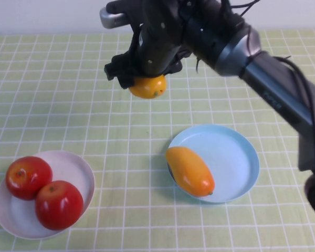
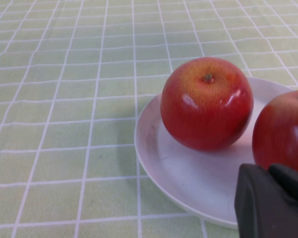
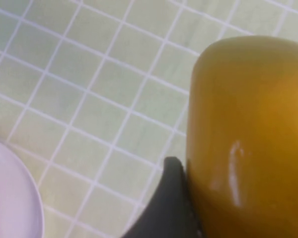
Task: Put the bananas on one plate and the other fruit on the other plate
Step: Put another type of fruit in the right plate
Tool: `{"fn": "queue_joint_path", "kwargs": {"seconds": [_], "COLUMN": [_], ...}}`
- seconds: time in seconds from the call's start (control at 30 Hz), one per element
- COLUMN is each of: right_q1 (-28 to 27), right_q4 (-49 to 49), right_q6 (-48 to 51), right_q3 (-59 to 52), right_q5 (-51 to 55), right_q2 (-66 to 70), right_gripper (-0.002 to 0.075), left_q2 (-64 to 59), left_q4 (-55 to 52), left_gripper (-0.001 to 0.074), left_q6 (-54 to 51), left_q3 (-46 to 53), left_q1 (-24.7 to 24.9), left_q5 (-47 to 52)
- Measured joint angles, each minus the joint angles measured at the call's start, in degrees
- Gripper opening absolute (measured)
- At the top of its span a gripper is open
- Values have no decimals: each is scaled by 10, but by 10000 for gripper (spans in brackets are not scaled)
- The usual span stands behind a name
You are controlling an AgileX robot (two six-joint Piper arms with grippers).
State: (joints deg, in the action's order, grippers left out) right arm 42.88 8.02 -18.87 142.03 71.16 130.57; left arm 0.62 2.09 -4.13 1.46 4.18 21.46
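Observation:
My right gripper (image 1: 146,80) reaches over the far middle of the table, shut on a yellow-orange banana (image 1: 148,87). In the right wrist view that banana (image 3: 248,129) fills the right side of the frame, with one dark finger (image 3: 170,208) pressed against its side. A second banana (image 1: 189,170) lies across the left rim of the light blue plate (image 1: 233,157). Two red apples (image 1: 29,177) (image 1: 59,205) sit on the white plate (image 1: 76,168) at the near left. My left gripper (image 2: 270,171) is shut and empty, hovering near the white plate (image 2: 188,183) and the apples (image 2: 207,103) (image 2: 283,131).
The table is covered by a pale green checked cloth (image 1: 52,105). The right arm (image 1: 273,84) stretches from the right edge across the far side, above the blue plate. The white plate's rim (image 3: 10,198) shows in the right wrist view.

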Motion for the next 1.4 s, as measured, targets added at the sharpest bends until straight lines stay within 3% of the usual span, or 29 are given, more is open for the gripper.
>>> {"fn": "queue_joint_path", "kwargs": {"seconds": [0.13,0.33,0.67,0.87,1.1,1.27,1.4], "right_q1": [0,-8,-89,-97,-97,-97,-97], "right_q4": [3,2,-42,-47,-56,-68,-71], "right_q6": [9,9,9,9,24,28,28], "right_q3": [-102,-342,-658,-701,-701,-702,-702], "right_q5": [0,-1,-168,-248,-268,-261,-245], "right_q2": [-84,-229,-298,-298,-277,-270,-293], "right_gripper": [532,532,532,532,533,646,669], "left_q2": [0,0,0,0,0,0,0], "left_q4": [0,0,0,0,0,0,0], "left_gripper": [4,4,4,4,4,4,4], "left_q6": [0,0,0,0,0,0,0], "left_q3": [0,0,0,0,0,0,0], "left_q1": [0,0,0,0,0,0,0], "left_q5": [0,0,0,0,0,0,0]}}
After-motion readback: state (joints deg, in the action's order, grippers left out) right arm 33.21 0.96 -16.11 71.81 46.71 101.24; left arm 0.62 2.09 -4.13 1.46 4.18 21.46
